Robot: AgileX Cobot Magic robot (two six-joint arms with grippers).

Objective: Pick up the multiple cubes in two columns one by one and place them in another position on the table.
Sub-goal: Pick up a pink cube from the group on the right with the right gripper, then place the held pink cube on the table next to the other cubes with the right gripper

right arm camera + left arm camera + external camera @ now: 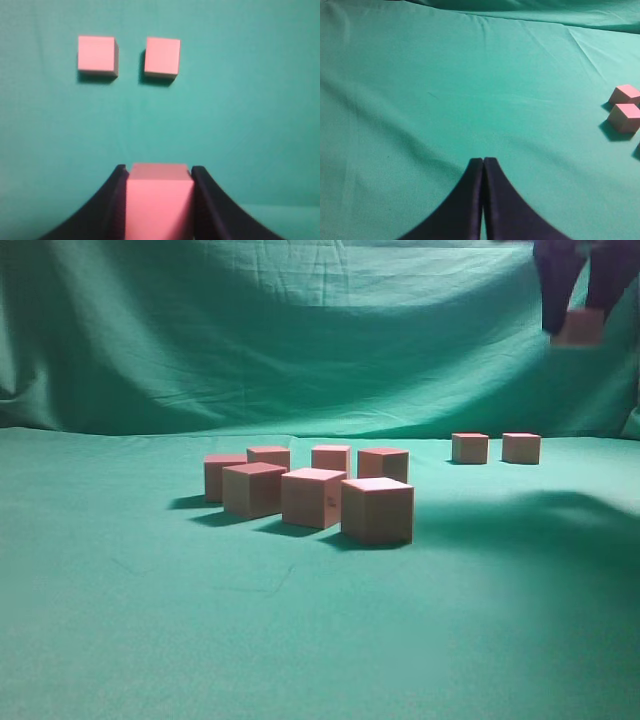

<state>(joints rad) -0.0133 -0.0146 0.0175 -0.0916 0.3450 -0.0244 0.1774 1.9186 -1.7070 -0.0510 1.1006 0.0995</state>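
Nearest the exterior camera, a cluster of seven cubes (377, 510) sits on the green table (150, 630) in two slanting rows: three in front, four behind, each close to its neighbours. The front-right cube is the closest to the lens. Whether any of them touch cannot be told.

Further back and to the right, two placed cubes (470, 447) stand side by side with a narrow gap between them, well apart from the cluster. The right wrist view shows the same pair from above, square to each other.

Highest and farthest, at the top right corner, the right gripper (580, 325) hangs above the table with its dark fingers clamped on a held cube (159, 202), one finger pressed against each side face. The cube is well clear of the cloth, over the area near the placed pair.

The left gripper (483, 165) hovers over bare cloth, fingers pressed together with nothing between them. Two cubes lie at the right edge of its view.
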